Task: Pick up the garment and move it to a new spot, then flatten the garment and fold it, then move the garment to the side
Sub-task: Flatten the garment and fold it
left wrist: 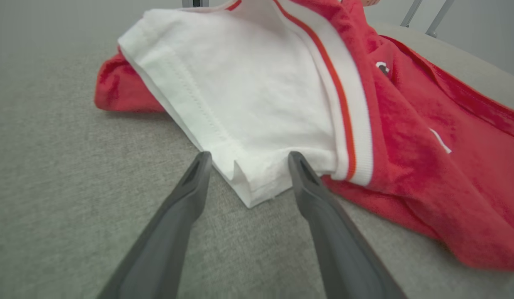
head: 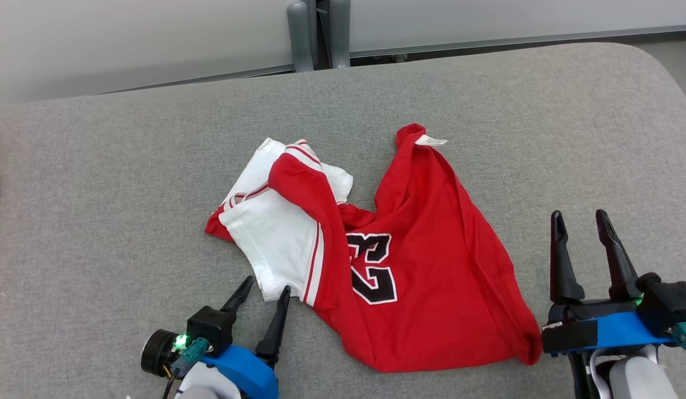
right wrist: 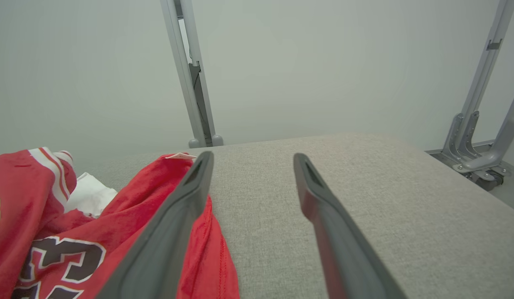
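Observation:
The garment [head: 409, 249] is a red jersey with white sleeves and a black number, lying crumpled in the middle of the grey padded table [head: 98, 194]. My left gripper [head: 267, 286] is open at the lower left, its fingertips on either side of a white sleeve corner [left wrist: 252, 182], with nothing gripped. My right gripper [head: 581, 216] stands open to the right of the jersey's red hem [head: 528, 338], holding nothing. In the right wrist view the red cloth [right wrist: 53, 232] lies left of the open fingers [right wrist: 190, 199].
The table's far edge meets a pale wall with a grey metal post [head: 301, 33]. Metal frame legs [right wrist: 477, 137] stand off the table's right end. Bare grey surface stretches to the left and far right of the jersey.

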